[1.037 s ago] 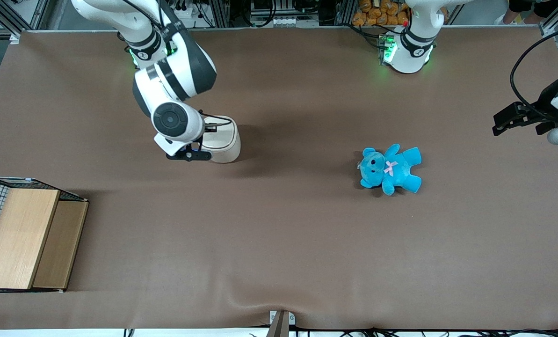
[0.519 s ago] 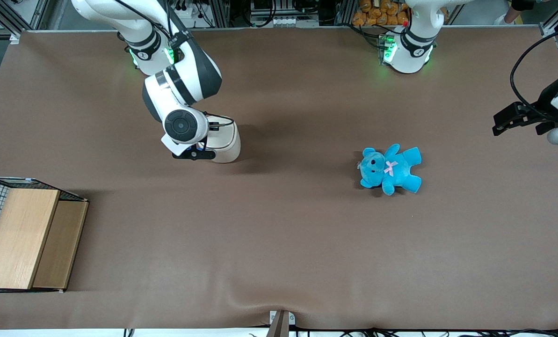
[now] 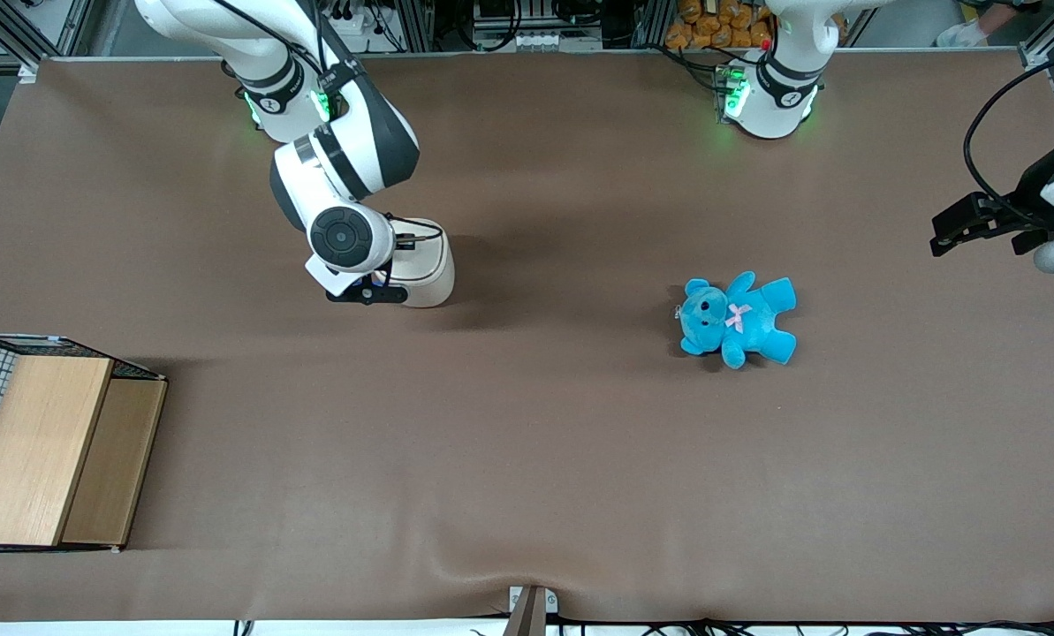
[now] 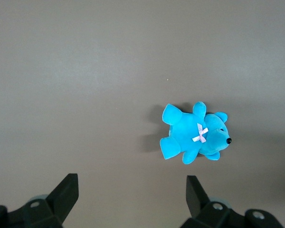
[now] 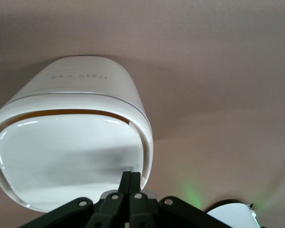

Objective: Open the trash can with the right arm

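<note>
Brown table [image 3: 527, 459], and the right arm [image 3: 341, 177] hangs over the trash can [image 3: 425, 265]. Its gripper [image 5: 130, 183], fingers pressed together, sits right at the lid's edge, the lid spreading directly away from the fingertips, tan gap showing at its opposite rim.

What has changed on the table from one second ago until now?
The right arm barely moved, keeping its gripper over the edge of the trash can, fingers shut. The trash can, teddy bear and wooden box stayed in place.
</note>
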